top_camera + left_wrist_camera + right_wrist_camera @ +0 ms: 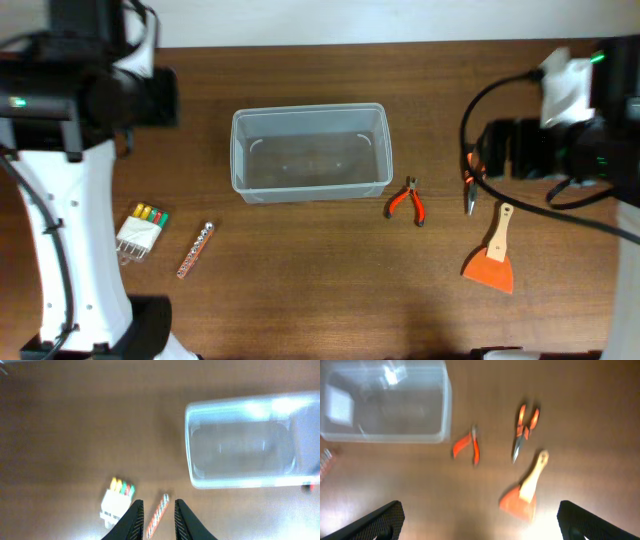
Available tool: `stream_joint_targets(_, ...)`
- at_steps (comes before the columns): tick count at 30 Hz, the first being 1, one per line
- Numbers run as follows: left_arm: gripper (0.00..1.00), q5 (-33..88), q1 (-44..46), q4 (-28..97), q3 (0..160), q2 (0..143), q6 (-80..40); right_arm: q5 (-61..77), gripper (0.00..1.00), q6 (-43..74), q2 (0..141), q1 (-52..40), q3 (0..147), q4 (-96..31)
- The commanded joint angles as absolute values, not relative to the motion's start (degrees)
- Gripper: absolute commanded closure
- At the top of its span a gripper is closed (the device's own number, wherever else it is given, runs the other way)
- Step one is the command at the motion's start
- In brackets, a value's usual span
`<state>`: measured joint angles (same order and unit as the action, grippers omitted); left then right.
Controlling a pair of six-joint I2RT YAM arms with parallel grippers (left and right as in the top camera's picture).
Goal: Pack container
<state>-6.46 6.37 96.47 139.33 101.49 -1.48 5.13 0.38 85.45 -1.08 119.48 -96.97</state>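
Observation:
The container [310, 152], a clear empty plastic tub, stands at the back middle of the wooden table; it also shows as the container [245, 440] and the container [385, 402]. My left gripper [156, 522] hangs high above the table's left side, slightly open with nothing between its fingers. Far below it lies a red-and-white striped stick [157, 512]. My right gripper [482, 522] is wide open and empty, high over the right side. Below it lies an orange scraper [522, 495] with a wooden handle.
Orange-handled cutters [405, 202] lie just right of the tub, and orange-handled pliers [468, 190] lie farther right. The scraper [490, 258] is at the front right. A white holder with coloured tips [140, 230] and the striped stick [195, 250] lie at the front left.

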Motion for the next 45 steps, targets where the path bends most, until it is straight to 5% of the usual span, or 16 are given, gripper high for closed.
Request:
stream_joint_targets(1, 0.77, -9.15, 8.75, 96.25, 128.64, 96.84, -1.13, 4.29, 0.02, 2.09, 81.91, -0.78, 110.65, -97.32)
stream_joint_targets(7, 0.72, -17.89, 9.13, 92.38, 106.69, 85.91, -8.19, 4.25, 0.01, 3.51, 76.97, -0.8, 93.17, -92.09)
stream_joint_targets(8, 0.49, -18.79, 8.8, 90.0, 102.54, 83.94, -9.41, 4.27, 0.01, 3.51, 76.73, -0.8, 90.19, -90.02)
stream_joint_targets(9, 0.07, -18.87, 8.38, 87.2, 99.02, 82.32, -9.87, 4.29, 0.01, 3.51, 76.77, -0.8, 87.31, -87.66)
stream_joint_targets(10, 0.01, -18.57, 7.86, 84.01, 95.61, 80.95, -9.91, 4.34, 0.01, 3.49, 77.12, -0.8, 84.9, -85.47)
stream_joint_targets(20, 0.01, -6.83, -3.64, 61.6, 77.69, 81.54, -5.45, 6.17, 0.01, -4.32, 95.59, -1.91, 75.11, -63.99)
stream_joint_targets(45, 0.01, -4.93, -7.94, 59.55, 77.65, 84.01, -4.21, 2.42, 0.01, -9.69, 110.43, -4.64, 73.08, -55.68)
